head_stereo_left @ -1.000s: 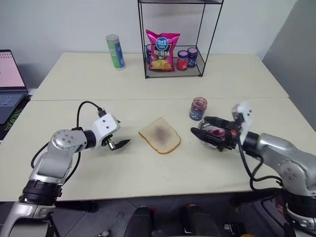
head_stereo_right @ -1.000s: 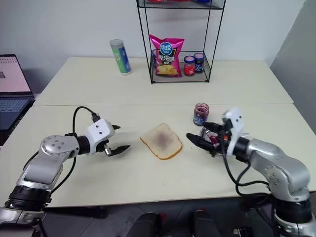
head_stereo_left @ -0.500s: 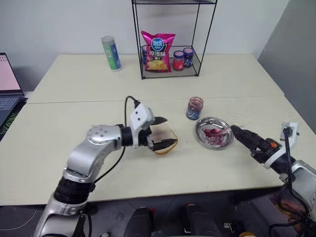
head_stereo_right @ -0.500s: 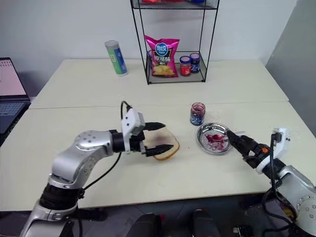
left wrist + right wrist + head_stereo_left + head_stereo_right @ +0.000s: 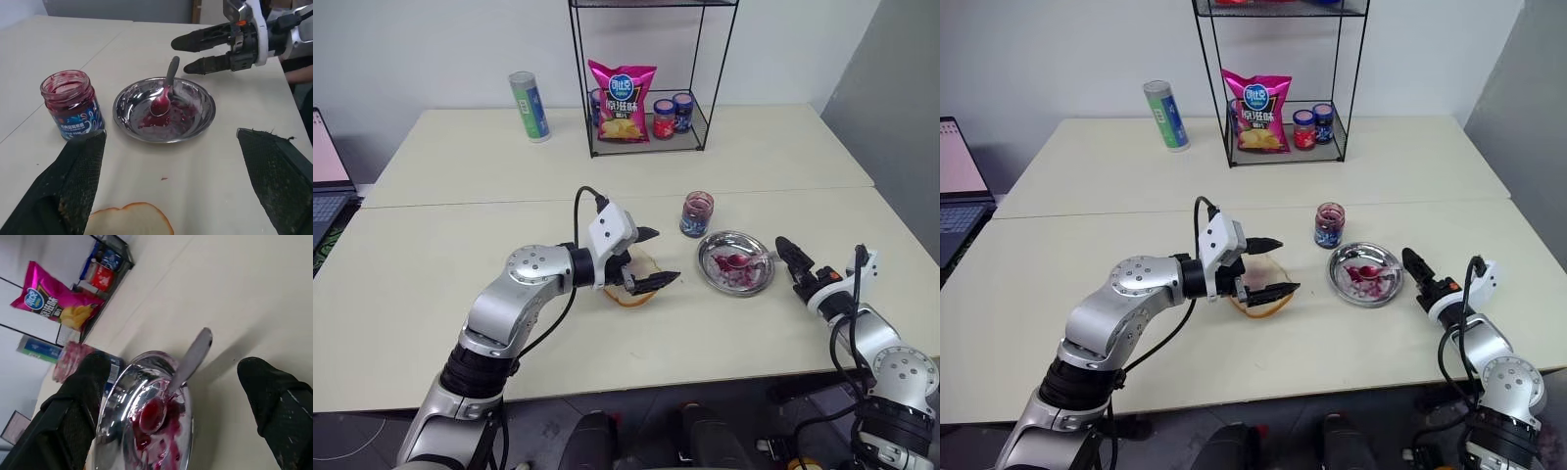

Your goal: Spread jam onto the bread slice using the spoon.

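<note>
Left wrist view: spoon rests in steel dish

Beside the steel dish [image 5: 164, 110] stands the open jam jar [image 5: 73, 104]. Spoon [image 5: 165, 90] lies inside, bowl in jam smears [image 5: 166, 115]. Left gripper [image 5: 646, 259] gapes wide over the bread slice [image 5: 631, 277]; right gripper [image 5: 790, 260], spread, empty, sits just beside the dish.

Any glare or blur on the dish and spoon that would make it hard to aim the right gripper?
Left wrist view: steel dish shows bright reflections along its rim, yet the spoon reads sharp. Right wrist view: the spoon's handle looks soft and pale against the table, the near fingers are out of focus, and the handle casts a mild shadow. Head views: even light, no strong glare.
</note>
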{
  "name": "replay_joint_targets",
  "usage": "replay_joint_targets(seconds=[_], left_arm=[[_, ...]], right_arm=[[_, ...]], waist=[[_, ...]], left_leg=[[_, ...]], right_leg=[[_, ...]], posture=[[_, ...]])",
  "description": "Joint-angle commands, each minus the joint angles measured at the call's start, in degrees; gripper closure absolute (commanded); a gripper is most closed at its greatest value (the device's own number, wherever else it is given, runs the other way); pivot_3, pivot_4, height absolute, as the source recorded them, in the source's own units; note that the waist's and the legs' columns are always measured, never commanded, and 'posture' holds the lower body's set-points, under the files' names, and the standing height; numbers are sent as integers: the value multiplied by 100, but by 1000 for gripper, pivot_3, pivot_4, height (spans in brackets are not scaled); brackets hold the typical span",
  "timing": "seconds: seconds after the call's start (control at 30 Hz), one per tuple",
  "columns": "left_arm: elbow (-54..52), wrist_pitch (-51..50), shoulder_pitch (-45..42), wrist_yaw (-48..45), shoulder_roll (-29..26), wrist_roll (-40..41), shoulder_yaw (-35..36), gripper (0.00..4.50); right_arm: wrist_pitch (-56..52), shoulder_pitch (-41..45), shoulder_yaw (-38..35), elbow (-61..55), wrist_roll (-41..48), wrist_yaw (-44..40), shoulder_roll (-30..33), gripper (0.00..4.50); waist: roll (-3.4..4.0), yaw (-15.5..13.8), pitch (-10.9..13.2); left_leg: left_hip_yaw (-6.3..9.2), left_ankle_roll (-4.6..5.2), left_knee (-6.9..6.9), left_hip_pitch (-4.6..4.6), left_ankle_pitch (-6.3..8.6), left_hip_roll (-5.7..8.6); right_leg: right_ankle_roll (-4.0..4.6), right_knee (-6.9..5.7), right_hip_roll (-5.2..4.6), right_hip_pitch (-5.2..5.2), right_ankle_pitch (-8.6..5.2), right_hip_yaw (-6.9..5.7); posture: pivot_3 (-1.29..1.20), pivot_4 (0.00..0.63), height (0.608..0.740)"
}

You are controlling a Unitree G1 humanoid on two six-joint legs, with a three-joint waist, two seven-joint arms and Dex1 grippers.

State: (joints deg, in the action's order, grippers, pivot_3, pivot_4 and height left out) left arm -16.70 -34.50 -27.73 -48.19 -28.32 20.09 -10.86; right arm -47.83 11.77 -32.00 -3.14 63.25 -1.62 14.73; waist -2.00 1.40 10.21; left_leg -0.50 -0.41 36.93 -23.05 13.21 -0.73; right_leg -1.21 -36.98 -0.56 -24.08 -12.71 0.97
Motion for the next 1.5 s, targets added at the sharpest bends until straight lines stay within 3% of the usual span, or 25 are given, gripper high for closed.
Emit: replay_joint_targets(seconds=[0.03, 0.23, 0.37, 0.8, 0.93, 1.23, 1.5], left_arm=[[-410, -17, 86, 101, -59, 33, 97, 39], [-492, -98, 118, 199, -115, 77, 142, 39], [-498, -123, 109, 210, -125, 68, 130, 0], [-366, -84, 34, 148, -190, 56, 136, 0], [-298, -40, 24, 108, -227, 47, 154, 0], [-115, 133, -5, 109, -359, -20, 236, 0], [80, 185, -80, 177, -305, 110, 593, 0]], right_arm=[[322, 326, 140, 320, -273, -282, 53, 0], [561, 603, 184, 761, -484, -488, 75, 0], [660, 701, 178, 933, -544, -563, 38, 511], [768, 646, 110, 908, -535, -562, 4, 3686], [741, 628, 94, 861, -461, -585, 2, 4472], [515, 615, 402, 249, -526, -833, 375, 4472], [391, 1536, 482, 2, -349, -1043, 880, 4472]], waist=[[1, 13, 1], [2, 14, 1], [2, 13, 1], [3, 15, 1], [3, 13, 0], [7, 14, 2], [15, 23, 7]], left_leg=[[-1, 0, 0, 0, 0, 0], [-1, 0, 1, 1, 0, 0], [-3, 0, 0, 1, 0, 0], [-2, 0, 0, 2, 0, 0], [-2, 0, 1, 2, 0, 0], [-4, 0, -1, 3, 0, -1], [-8, 0, -1, 3, 0, -2]], right_leg=[[0, 1, 0, 0, 0, 1], [0, -2, 0, 0, 0, 1], [-1, 0, 0, 0, 0, 2], [0, -1, 0, 0, 0, 2], [0, -1, 0, 2, 1, 2], [-2, -1, 0, 0, 1, 3], [-2, -2, 3, -3, 1, 1]], posture=[[0, 150, 740], [0, 150, 740], [0, 150, 740], [0, 150, 740], [0, 150, 740], [0, 150, 740], [0, 150, 740]])
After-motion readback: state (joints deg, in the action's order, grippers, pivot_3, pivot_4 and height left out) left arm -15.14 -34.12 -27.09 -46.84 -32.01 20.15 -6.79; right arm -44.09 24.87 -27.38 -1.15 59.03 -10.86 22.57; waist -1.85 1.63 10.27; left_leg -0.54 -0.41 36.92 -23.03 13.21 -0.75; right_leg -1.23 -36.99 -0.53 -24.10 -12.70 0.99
